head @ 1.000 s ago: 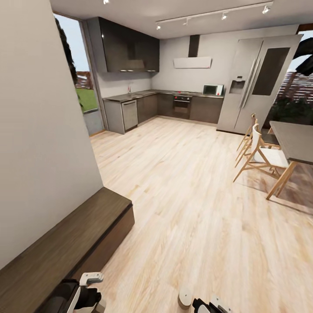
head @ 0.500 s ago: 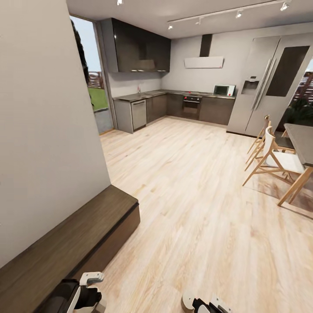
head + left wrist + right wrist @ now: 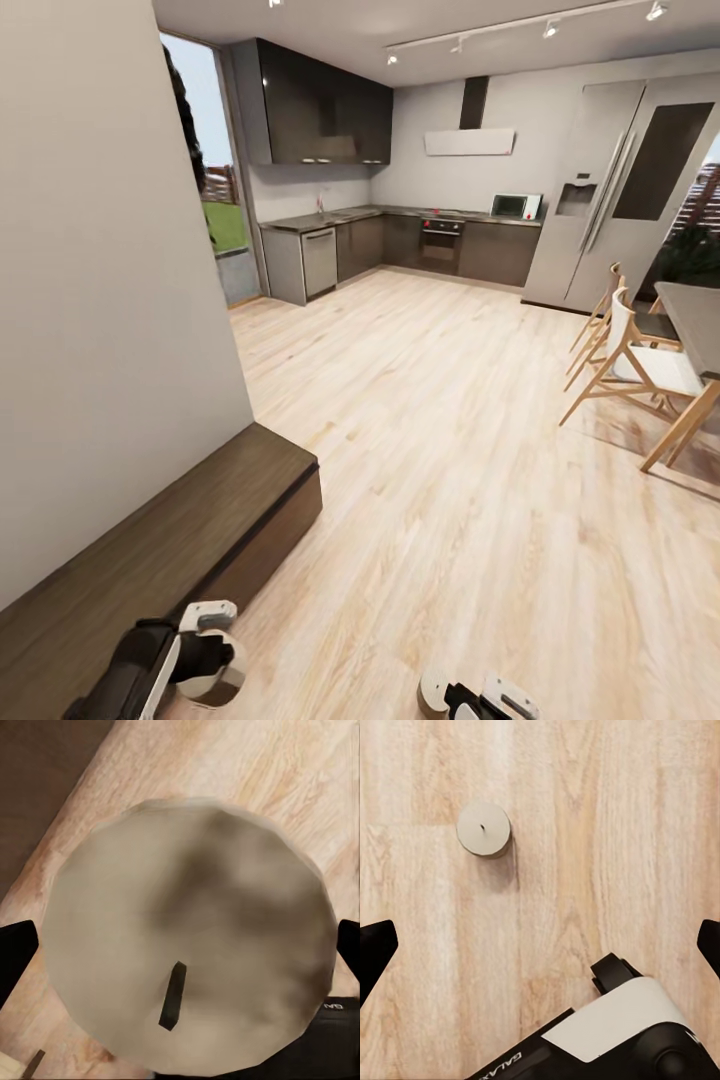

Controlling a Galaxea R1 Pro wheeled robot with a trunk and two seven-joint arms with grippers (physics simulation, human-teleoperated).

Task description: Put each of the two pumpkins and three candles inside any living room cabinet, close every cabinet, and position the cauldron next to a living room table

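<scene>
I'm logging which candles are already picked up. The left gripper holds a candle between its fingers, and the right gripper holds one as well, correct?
Only the first half holds. The left wrist view shows the left gripper closed around a candle. In the right wrist view the right gripper is open and holds nothing; the other candle stands on the wooden floor, apart from its fingertips.

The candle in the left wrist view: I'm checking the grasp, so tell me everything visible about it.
The candle is a stubby beige-olive cylinder, mottled and waxy-looking, seen top-on with a short dark wick. It sits between the left end effector's dark fingertips above the pale wood floor, beside the dark brown cabinet. In the head view it shows beneath that end effector.
</scene>
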